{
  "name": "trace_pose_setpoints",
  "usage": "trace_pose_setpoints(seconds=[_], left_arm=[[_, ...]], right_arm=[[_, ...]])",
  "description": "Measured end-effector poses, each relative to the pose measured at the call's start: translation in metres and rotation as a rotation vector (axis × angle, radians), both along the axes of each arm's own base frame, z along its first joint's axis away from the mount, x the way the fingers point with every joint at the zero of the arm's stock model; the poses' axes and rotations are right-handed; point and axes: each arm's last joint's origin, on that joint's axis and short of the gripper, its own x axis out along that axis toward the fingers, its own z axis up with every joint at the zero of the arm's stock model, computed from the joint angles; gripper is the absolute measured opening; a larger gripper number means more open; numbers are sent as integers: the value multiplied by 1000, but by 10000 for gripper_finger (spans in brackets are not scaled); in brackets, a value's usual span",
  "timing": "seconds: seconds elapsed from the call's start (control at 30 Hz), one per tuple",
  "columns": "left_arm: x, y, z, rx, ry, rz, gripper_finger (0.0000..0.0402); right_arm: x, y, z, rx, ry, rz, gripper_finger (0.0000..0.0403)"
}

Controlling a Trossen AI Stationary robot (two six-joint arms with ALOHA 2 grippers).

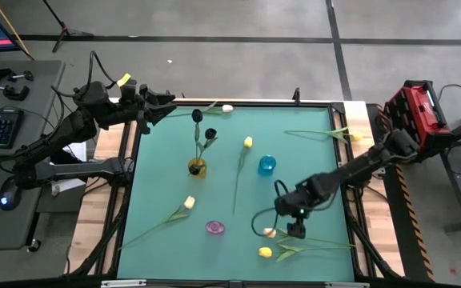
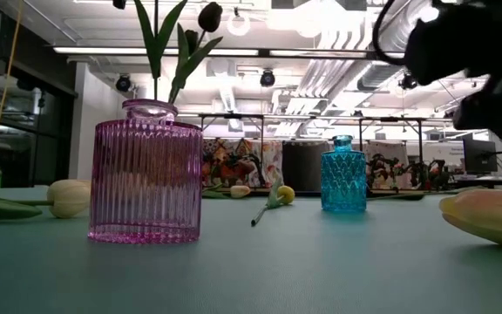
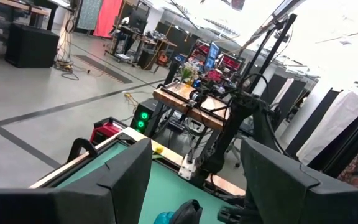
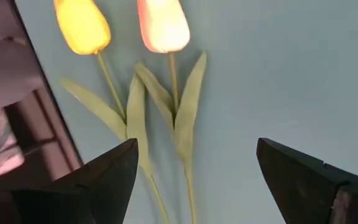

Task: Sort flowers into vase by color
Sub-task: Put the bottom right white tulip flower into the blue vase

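Note:
My right gripper point(image 1: 289, 230) hangs open, pointing steeply down, over two tulips lying on the green mat near its near right corner. One is a peach tulip point(image 4: 163, 25) and one a yellow tulip point(image 4: 82, 25). Their stems and leaves point(image 4: 179, 118) run between my fingers, which touch nothing. My left gripper point(image 1: 166, 104) waits open and level above the far left corner. Three black tulips point(image 1: 202, 128) stand with their stems in a yellow vase point(image 1: 197, 168). A purple vase point(image 1: 215, 228) and a blue vase point(image 1: 267, 165) stand on the mat.
More tulips lie flat on the mat: a cream one point(image 1: 227, 108) at the far edge, a yellow one point(image 1: 248, 142) mid-table, a cream one point(image 1: 189, 202) near left, a yellow one point(image 1: 354, 136) far right. A black frame point(image 1: 350, 160) rims the mat.

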Motion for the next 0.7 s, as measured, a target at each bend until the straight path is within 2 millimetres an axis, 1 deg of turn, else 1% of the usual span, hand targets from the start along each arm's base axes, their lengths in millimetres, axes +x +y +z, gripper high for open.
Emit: trace_pose_setpoints(seconds=[0.23,0.4,0.57,0.7], left_arm=[[0,0,0,18,5,1,235],[0,0,0,17,5,1,235],[0,0,0,17,5,1,235],[0,0,0,17,5,1,235]], right_arm=[[-10,24,-7,-129,-43,45,316],[-15,40,-24,-187,-17,103,316],[-14,59,-40,-177,-41,149,316],[-14,65,-49,-226,-33,107,309]])
